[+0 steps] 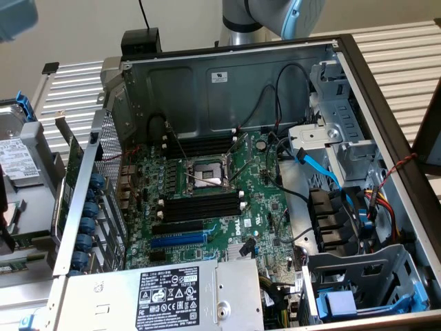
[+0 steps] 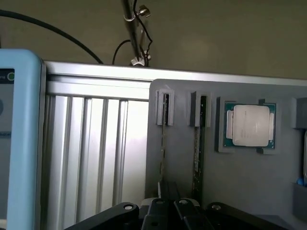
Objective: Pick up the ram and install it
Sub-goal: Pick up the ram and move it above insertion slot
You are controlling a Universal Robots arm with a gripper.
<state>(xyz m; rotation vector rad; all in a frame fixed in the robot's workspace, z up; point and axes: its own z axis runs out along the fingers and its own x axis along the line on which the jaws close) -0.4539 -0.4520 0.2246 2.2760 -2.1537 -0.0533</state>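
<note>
Two ram sticks stand on edge in a grey holder tray, seen edge-on as thin green strips: one and another beside it. My gripper sits at the near end of the tray, at the left stick, its black fingers closed. In the exterior view the open computer case shows the green motherboard with empty long black memory slots on either side of the processor socket. The arm's grey and blue joint is behind the case.
A processor chip lies in a pocket of the tray next to the sticks. A pale blue device and the ribbed aluminium table flank the tray. Inside the case are a power supply, drive cages, and loose cables.
</note>
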